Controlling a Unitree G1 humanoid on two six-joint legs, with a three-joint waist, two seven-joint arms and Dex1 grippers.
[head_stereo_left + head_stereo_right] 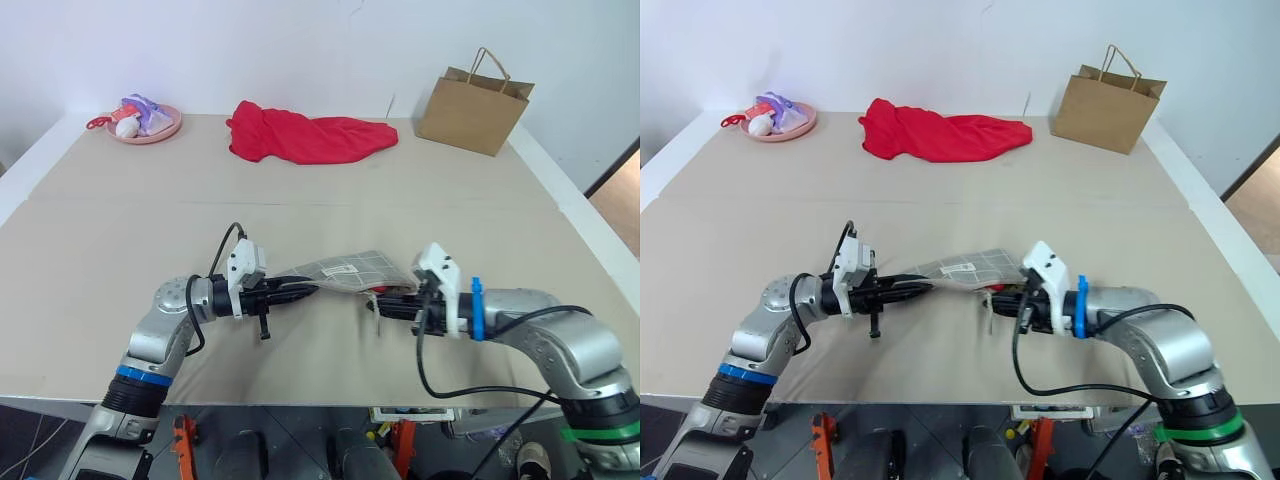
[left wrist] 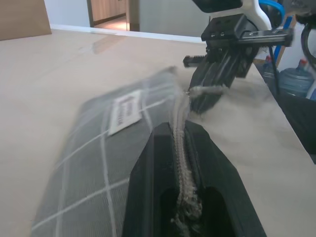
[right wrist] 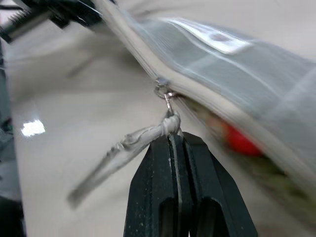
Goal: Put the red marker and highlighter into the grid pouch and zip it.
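Near front edge of surface (image 1: pixel 90 250): left end effector (image 1: pixel 300 291) clamps grid pouch (image 1: pixel 350 268) end taut; right end effector (image 3: pixel 174 140) pinches zipper pull cord (image 3: pixel 143 136), ready to zip.

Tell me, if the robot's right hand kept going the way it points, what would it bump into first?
Probably the grid pouch. The right hand is shut on the zipper pull cord and points at the pouch's zipper edge, which lies straight ahead of it.

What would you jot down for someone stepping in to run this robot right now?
Left gripper: shut on one end of the grid pouch, holding it above the table.
Right gripper: shut on the zipper pull cord.
Done: something red, likely the red marker, sits inside; highlighter can't be made out.
Left: the pouch is open ahead of the slider; pull the zip closed.
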